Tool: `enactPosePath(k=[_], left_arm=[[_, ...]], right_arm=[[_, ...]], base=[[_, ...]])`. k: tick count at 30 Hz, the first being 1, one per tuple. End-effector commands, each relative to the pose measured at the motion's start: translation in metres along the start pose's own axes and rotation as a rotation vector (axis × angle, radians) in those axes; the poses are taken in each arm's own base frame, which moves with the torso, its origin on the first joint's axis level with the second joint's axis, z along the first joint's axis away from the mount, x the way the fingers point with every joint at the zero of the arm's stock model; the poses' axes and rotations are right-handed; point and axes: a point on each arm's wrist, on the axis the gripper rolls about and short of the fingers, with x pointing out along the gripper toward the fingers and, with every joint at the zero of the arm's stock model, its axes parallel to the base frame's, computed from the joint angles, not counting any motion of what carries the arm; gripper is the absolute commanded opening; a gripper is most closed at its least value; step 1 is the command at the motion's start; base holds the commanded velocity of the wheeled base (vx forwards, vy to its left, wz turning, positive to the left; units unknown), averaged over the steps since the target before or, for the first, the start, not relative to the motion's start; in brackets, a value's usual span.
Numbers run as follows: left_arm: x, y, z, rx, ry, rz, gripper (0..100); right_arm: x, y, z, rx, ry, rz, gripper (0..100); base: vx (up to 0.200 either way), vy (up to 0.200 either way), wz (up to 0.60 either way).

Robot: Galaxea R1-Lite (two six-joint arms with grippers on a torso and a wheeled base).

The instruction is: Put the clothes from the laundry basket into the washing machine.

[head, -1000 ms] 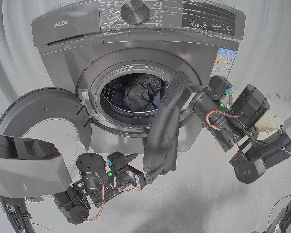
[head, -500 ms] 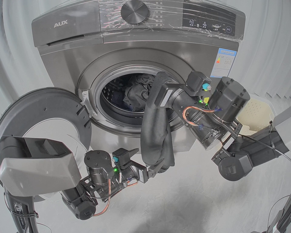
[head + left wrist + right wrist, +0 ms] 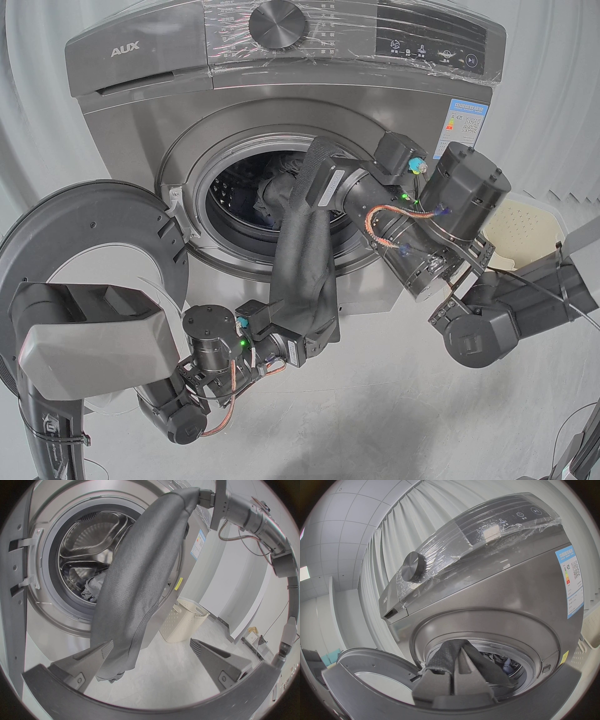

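My right gripper [image 3: 310, 164] is shut on the top of a long dark grey garment [image 3: 304, 262] and holds it in front of the washing machine's round drum opening [image 3: 240, 206]. The cloth hangs down past the opening's lower rim. In the right wrist view the pads [image 3: 467, 670] pinch the dark fabric [image 3: 447, 655]. Below, my left gripper [image 3: 151, 642] is open, and the garment's hem [image 3: 125, 655] drapes against one of its fingers [image 3: 93, 658]. More dark clothes [image 3: 275, 187] lie inside the drum.
The machine's door [image 3: 94, 231] stands swung open on the left. A cream laundry basket [image 3: 528, 234] stands on the floor to the right of the machine, partly behind my right arm. Pale bare floor lies in front.
My right gripper has carried the garment leftward, from the opening's right rim to in front of the drum. My left arm has shifted right and slightly down under the hem.
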Motion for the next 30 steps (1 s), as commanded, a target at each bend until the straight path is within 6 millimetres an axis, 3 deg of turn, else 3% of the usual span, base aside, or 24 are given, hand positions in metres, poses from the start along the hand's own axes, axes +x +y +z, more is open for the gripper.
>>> enactPosePath(k=[1,18,30], left_arm=[[0.015,0.007,-0.009,-0.005,-0.006,0.015,100],[0.049,0.062,-0.021,-0.002,-0.081,0.169,100],[0.051,0.070,-0.028,0.011,-0.069,0.202,100]], right_arm=[[-0.002,0.009,0.001,0.015,-0.007,0.022,0],[-0.013,0.016,0.008,0.051,-0.023,0.034,0],[-0.015,0.012,0.024,0.056,-0.057,0.027,0]], base=[[0.000,0.000,0.00],[0.000,0.000,0.00],[0.000,0.000,0.00]])
